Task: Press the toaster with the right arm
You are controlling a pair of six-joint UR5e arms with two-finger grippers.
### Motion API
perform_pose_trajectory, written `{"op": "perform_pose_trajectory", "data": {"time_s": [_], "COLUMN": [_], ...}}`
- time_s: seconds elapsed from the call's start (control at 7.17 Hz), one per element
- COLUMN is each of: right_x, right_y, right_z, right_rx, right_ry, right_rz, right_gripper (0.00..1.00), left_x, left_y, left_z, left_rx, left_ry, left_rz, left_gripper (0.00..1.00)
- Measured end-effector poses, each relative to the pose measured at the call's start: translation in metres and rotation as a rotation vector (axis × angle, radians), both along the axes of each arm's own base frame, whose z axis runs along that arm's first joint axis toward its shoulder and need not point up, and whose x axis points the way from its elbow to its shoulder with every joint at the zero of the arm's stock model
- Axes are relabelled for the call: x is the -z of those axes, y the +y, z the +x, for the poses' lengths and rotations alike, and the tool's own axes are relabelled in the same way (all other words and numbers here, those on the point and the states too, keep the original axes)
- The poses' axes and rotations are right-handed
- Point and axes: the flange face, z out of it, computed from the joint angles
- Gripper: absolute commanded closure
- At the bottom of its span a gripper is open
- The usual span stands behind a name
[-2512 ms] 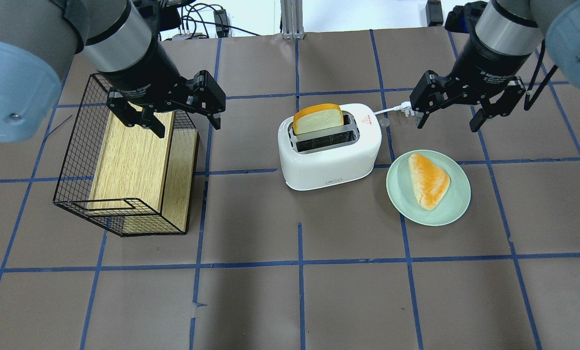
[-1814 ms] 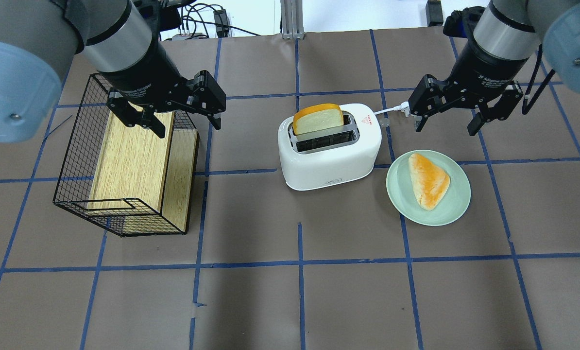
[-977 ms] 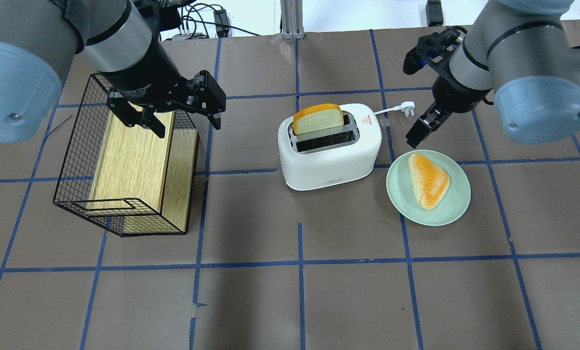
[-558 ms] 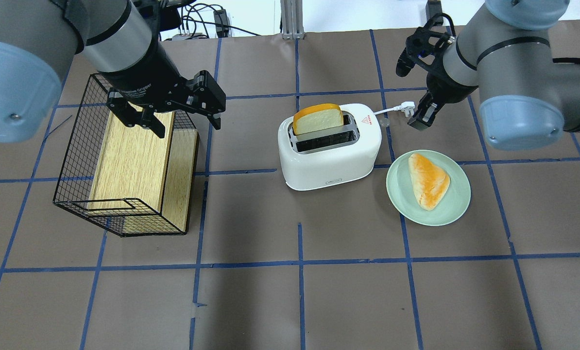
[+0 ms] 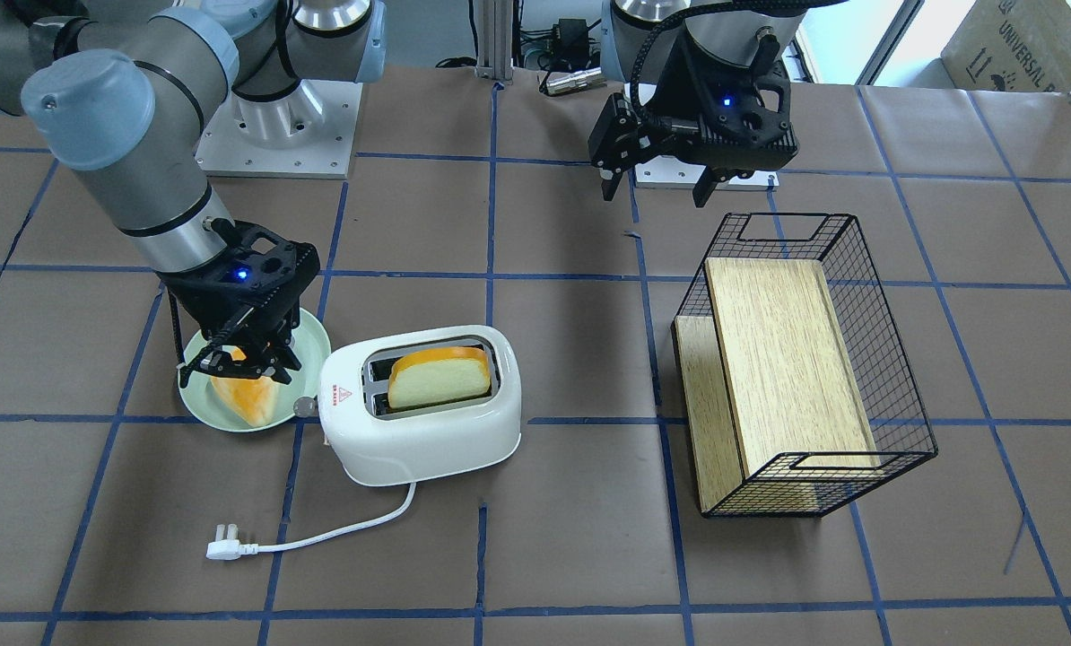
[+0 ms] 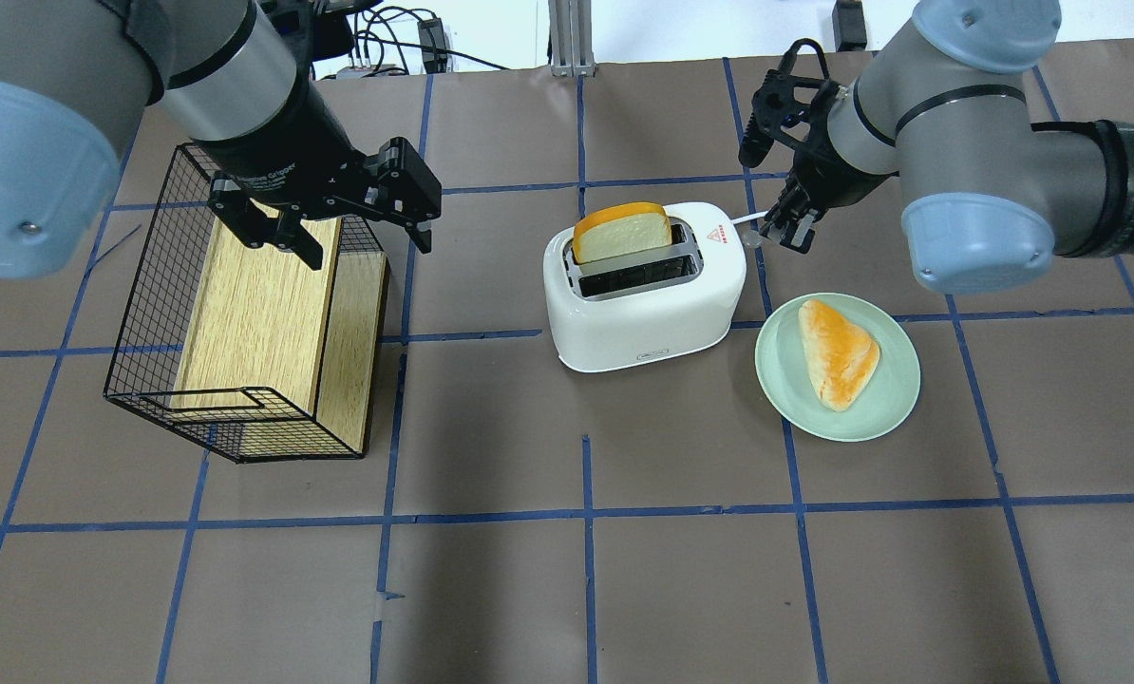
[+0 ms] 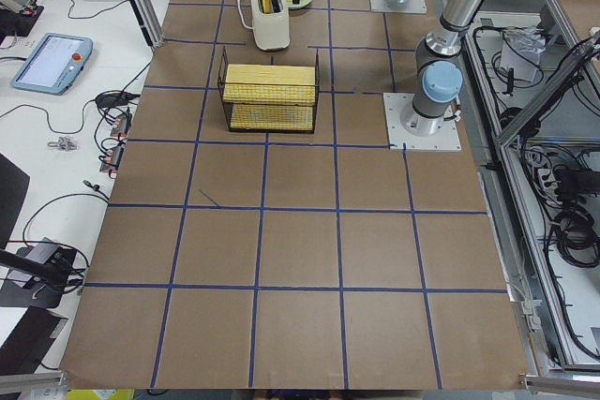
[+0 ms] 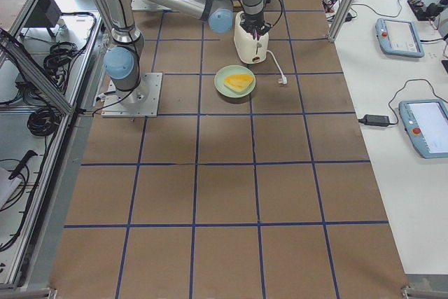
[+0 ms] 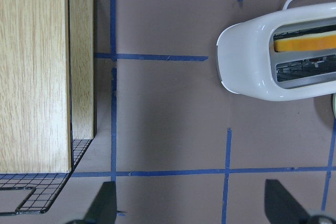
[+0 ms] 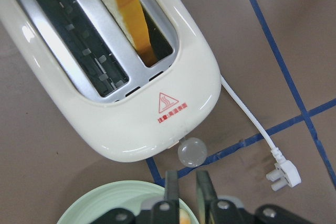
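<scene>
Hovering just beside the small round greyish knob [image 10: 191, 151] on the white rounded two-slot toaster [image 6: 643, 323], which sits mid-desk with the knob end toward the right edge, the black right gripper [image 10: 187, 177] is pinched nearly closed and empty. Contact seems not yet made. It should centre above the knob and press straight down.

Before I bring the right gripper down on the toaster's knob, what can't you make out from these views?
- Gap between right gripper and knob: the right wrist view looks straight down, so height is unreadable.
- Plug: hidden under the right gripper in the overhead view.
- Toaster: knob end cut off by the left wrist view's right edge.
- Side views: knob too small.
</scene>
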Motion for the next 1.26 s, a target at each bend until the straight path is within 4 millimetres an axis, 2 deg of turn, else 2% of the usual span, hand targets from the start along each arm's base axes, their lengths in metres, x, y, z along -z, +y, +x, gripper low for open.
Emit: {"op": "perform_pose_trajectory", "data": {"time_s": [0.28, 1.26], "right_x": [0.021, 0.070], "right_y": [-0.007, -0.031], "right_z": [0.001, -0.001], "right_rx": [-0.051, -0.140], "right_ry": [0.003, 0.014], "right_rz": [0.024, 0.030], "right_gripper": [0.75, 0.73], "left_x": [0.000, 0.000], "left_y": [0.000, 0.000], "left_z": [0.000, 0.000], "left_rx": [0.000, 0.000], "left_ry": [0.000, 0.000], "left_rz": [0.000, 0.000], "left_gripper": [0.00, 0.00]}}
